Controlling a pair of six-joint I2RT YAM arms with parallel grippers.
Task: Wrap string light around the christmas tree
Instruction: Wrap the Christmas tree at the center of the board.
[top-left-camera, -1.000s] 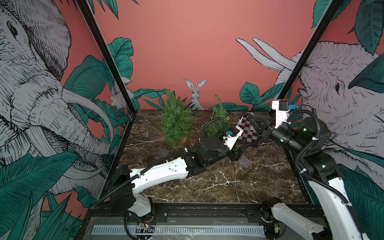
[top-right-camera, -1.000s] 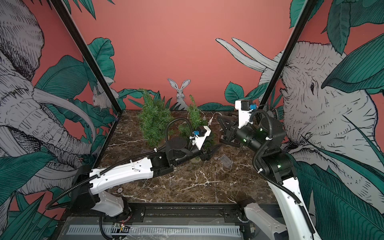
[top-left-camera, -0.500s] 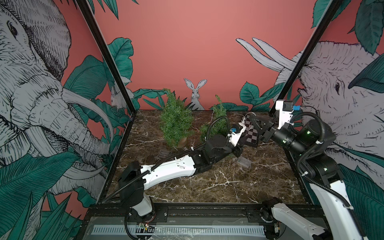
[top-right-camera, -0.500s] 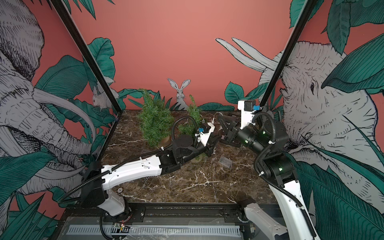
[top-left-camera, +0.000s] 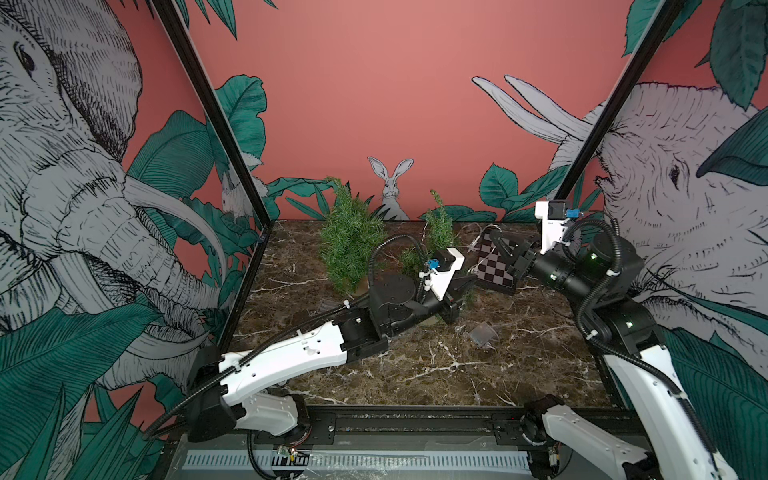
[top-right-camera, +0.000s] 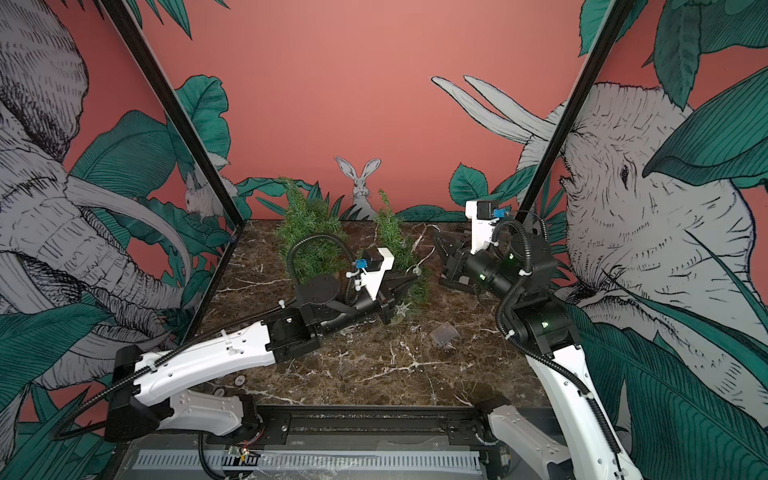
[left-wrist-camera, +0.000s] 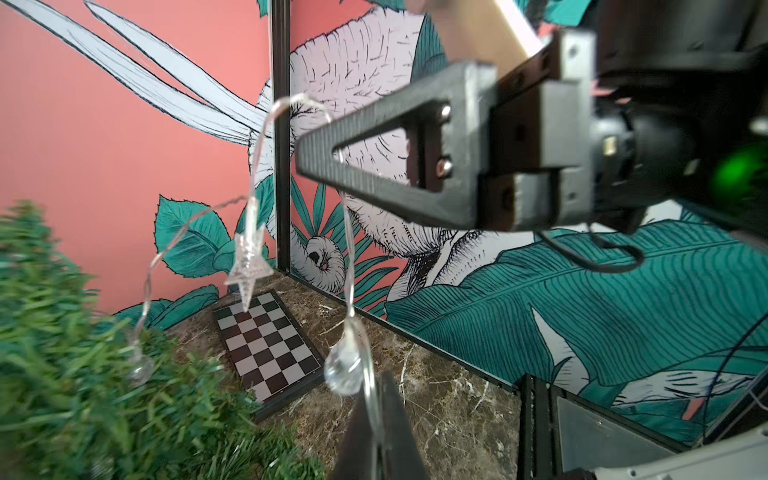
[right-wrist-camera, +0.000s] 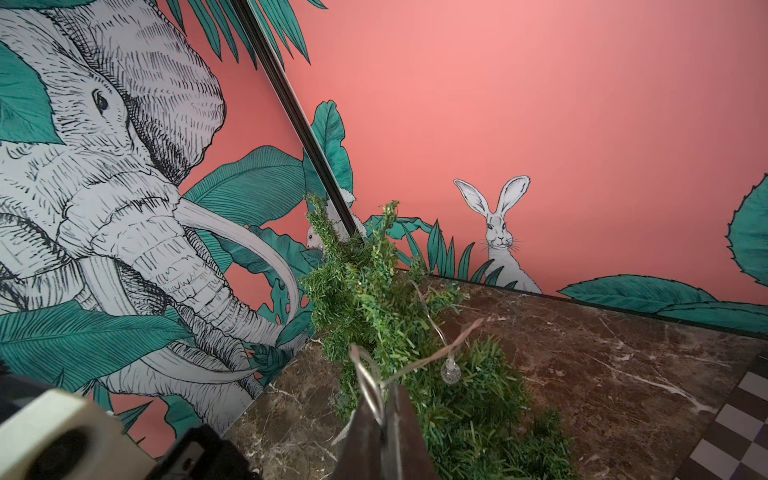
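Here the string light (left-wrist-camera: 351, 266) spans from the left gripper (left-wrist-camera: 376, 432) up to the right gripper (left-wrist-camera: 307, 153) — both pinch it — beside the small christmas tree (top-right-camera: 392, 241).

The work surface is a dark brown marble-patterned table (top-left-camera: 415, 365) with pale veining, enclosed at the back and both sides by printed wall panels. Two small artificial trees stand on it near the back edge: a larger tree (top-left-camera: 351, 241) and, beside it, a smaller tree (top-left-camera: 436, 232). A black-and-white checkerboard (top-left-camera: 494, 270) is laid on the surface towards the back right corner; in the left wrist view (left-wrist-camera: 270, 340) it is seen lying flat. A small clear plastic piece (top-left-camera: 482, 332) rests on the bare surface in front of the smaller tree, well apart from the checkerboard.
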